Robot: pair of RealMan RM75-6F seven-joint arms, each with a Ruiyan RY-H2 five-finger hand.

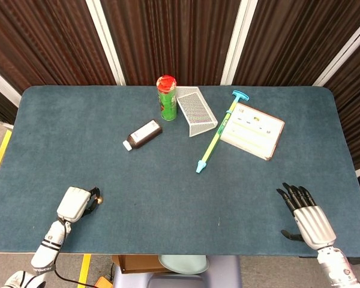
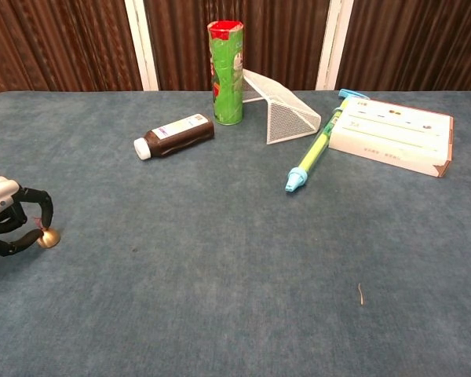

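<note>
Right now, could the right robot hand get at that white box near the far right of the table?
Probably yes. The right robot hand lies open near the front edge, and bare table lies between it and the white box. The syringe toy sits on the box's left side.
</note>
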